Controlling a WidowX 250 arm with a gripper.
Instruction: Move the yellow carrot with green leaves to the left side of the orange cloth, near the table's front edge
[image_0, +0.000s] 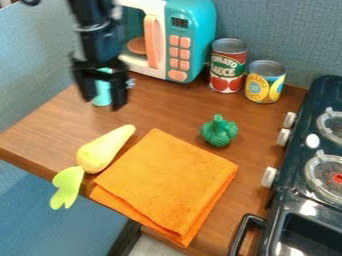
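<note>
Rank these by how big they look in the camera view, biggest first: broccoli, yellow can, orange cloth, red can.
1. Orange cloth, by a wide margin
2. Red can, taller than the other can
3. Yellow can
4. Broccoli

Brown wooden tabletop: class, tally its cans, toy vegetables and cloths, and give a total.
Metal cans: 2 (red-labelled can, yellow-labelled can)
Toy vegetables: 2 (bumpy green vegetable, pale yellow vegetable with green leaf)
Cloths: 1 (folded orange cloth)
Total: 5
</note>
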